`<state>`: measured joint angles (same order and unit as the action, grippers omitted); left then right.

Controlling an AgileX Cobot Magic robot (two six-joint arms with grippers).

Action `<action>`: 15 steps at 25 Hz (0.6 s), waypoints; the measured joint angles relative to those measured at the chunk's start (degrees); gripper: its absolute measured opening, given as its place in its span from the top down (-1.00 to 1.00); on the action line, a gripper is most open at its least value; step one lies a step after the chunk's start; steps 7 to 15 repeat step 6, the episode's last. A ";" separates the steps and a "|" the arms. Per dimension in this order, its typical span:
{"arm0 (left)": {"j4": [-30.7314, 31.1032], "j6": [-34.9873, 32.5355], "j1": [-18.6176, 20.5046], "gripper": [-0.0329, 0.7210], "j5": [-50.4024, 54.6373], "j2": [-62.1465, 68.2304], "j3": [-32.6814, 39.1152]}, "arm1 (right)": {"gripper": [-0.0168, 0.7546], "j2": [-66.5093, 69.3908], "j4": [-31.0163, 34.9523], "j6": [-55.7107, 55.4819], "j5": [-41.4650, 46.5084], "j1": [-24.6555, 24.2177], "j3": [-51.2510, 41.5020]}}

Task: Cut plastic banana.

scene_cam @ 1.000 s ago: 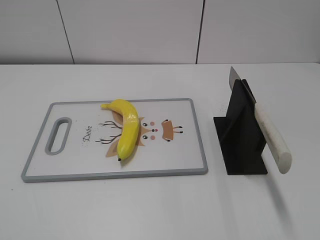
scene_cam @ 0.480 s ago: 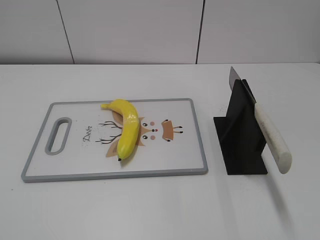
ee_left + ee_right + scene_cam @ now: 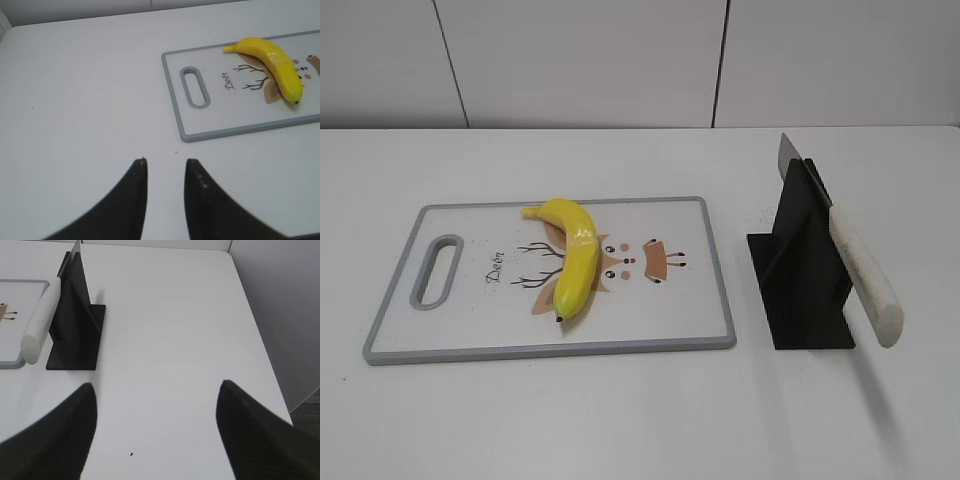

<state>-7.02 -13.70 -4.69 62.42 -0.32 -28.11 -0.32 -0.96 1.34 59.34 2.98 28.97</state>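
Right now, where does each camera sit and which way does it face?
Exterior: front of table, slanting down at cutting board, plastic banana, knife; no robot parts.
Left wrist: looks across to board and banana; left gripper open.
Right wrist: looks at knife stand; right gripper open.
All share the board.

The knife [image 3: 850,262] blade was mostly hidden inside the black stand [image 3: 803,272]; the cutting board [image 3: 176,85] ran off the left wrist view's right edge.

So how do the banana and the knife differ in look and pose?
The banana is yellow and curved; the knife is straight, with a white handle. The banana lies flat on the board; the knife leans tilted in its black stand. No gripper touches either.
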 joint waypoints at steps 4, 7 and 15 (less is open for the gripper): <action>0.00 0.00 0.00 0.30 0.00 0.00 0.00 | -0.52 0.00 0.00 0.00 0.00 0.00 0.00; 0.00 0.00 0.00 0.30 0.00 0.00 0.00 | -0.52 0.00 0.00 0.00 0.00 0.00 0.00; 0.00 0.00 0.00 0.30 0.00 0.00 0.00 | -0.52 0.00 0.00 0.00 0.00 0.00 0.00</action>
